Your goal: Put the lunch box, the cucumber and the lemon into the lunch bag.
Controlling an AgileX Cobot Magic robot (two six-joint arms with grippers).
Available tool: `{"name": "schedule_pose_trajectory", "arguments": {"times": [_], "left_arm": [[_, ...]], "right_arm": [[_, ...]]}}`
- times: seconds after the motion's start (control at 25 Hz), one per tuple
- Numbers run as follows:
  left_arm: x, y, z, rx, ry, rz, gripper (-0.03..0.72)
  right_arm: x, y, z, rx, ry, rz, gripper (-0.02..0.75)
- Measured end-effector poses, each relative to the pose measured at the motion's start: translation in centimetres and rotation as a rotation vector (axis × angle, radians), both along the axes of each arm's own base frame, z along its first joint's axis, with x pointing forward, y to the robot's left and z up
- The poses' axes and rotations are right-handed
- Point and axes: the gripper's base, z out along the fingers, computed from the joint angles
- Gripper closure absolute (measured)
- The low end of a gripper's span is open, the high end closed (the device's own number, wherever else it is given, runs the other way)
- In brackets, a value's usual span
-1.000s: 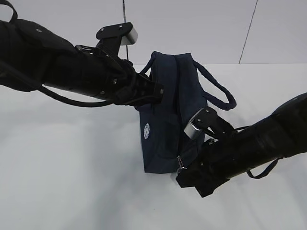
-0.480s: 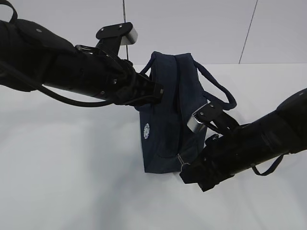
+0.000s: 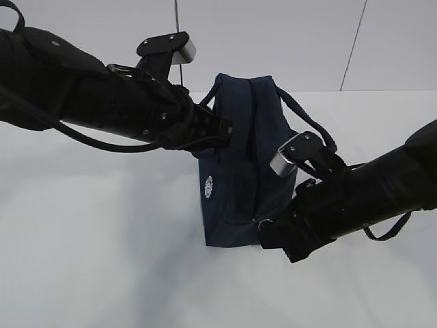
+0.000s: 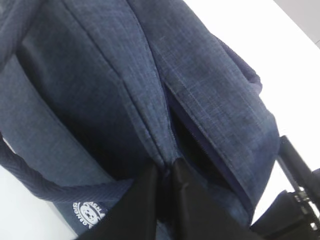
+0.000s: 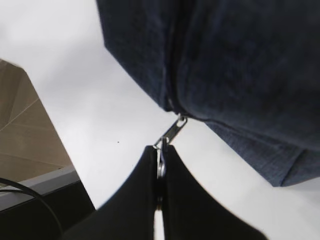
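White tabletop [image 3: 102, 273] fills the scene, pale wall panels behind it, and the navy lunch bag [image 3: 242, 171] stands upright toward the table's far edge, near the middle. Its small round white logo [image 3: 209, 186] faces the camera, and one loop handle [image 3: 311, 126] droops off to the right side. Left gripper [image 4: 165, 172] is pinched tight on the bag's fabric at the top seam beside the zipper line, fingertips [image 4: 147, 185] squeezed together on the cloth; a dark slit of opening shows just beyond them. Down at the bag's lower right corner, the right gripper [image 5: 160, 155] is clamped on the silver ring pull [image 5: 161, 165], with the zipper tab [image 5: 174, 129] stretched taut between the ring and the bag's corner. Lunch box, cucumber and lemon are not visible in any view.
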Motion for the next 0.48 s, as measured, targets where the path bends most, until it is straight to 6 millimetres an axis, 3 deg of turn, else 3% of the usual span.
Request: {"name": "schedule_pose_trajectory", "arguments": {"times": [0.48], "left_arm": [[0.08, 0.04, 0.01, 0.002, -0.006, 0.008, 0.673]], "right_arm": [[-0.14, -0.06, 0.98, 0.009, -0.031, 0.002, 0.738]]}}
